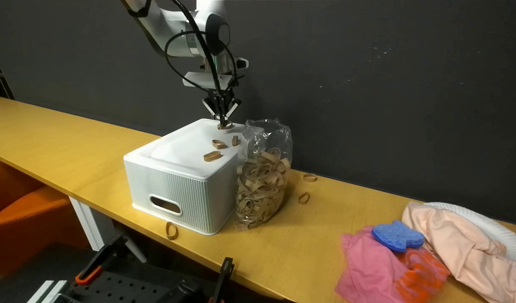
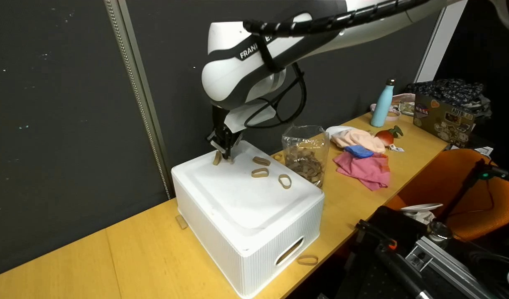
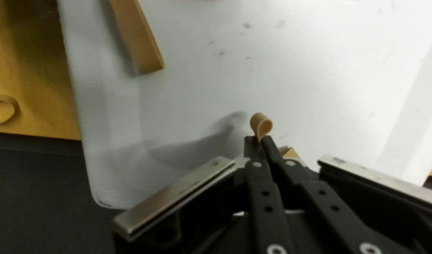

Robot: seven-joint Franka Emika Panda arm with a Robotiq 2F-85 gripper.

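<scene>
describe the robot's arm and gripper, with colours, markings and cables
The arm is white and rounded with dark grey bands; lettering beginning FRAN shows in an exterior view. A thick black cable runs along it. The gripper is black, with slim fingers and silvery side bars.

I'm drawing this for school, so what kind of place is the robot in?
Probably a robotics lab or an office workspace, though I can't be sure. The clues are the robot arm, the black plate with rows of holes and the long wooden table.
</scene>
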